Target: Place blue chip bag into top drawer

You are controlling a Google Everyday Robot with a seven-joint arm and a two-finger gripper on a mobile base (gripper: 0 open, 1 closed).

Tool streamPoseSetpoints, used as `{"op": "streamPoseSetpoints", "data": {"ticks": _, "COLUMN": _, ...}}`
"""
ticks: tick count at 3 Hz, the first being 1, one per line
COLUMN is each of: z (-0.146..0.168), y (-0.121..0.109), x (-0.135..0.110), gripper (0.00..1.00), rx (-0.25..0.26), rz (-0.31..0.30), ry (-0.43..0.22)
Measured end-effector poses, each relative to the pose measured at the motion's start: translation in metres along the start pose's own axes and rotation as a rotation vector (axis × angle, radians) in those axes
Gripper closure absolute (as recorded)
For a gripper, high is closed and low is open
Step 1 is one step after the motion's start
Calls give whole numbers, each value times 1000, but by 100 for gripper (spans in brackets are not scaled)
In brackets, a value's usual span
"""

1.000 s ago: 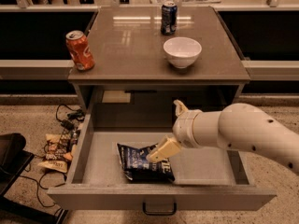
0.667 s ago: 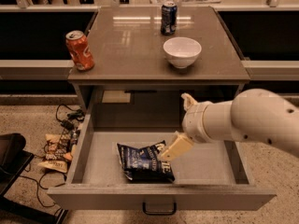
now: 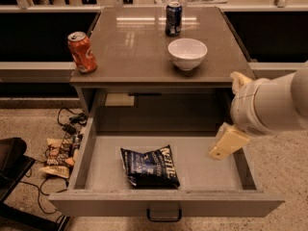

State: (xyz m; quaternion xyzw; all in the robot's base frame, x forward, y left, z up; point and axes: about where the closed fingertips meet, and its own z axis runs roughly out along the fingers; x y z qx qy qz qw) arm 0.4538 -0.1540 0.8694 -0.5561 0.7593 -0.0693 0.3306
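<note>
Well, we see the blue chip bag (image 3: 150, 166) lying inside the open top drawer (image 3: 163, 205), left of centre. The gripper (image 3: 228, 141) hangs over the drawer's right end, apart from the bag, and it is open. Our worry is that an arm lifting carelessly clips the tabletop (image 3: 130, 47) and jolts the white bowl (image 3: 187, 53); we count two bags, one drawer, one bowl, a red can (image 3: 82, 52) and a blue can (image 3: 173, 18).

gripper (image 3: 228, 142) drawn right, off the blue chip bag (image 3: 150, 166), now seemingly over right side of top drawer (image 3: 110, 209)
</note>
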Motion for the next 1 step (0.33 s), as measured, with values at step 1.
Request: {"op": "streamPoseSetpoints", "data": {"ticks": 1, "z": -50, "y": -33, "x": 19, "gripper": 0, "rx": 138, "rz": -23, "ry": 134}}
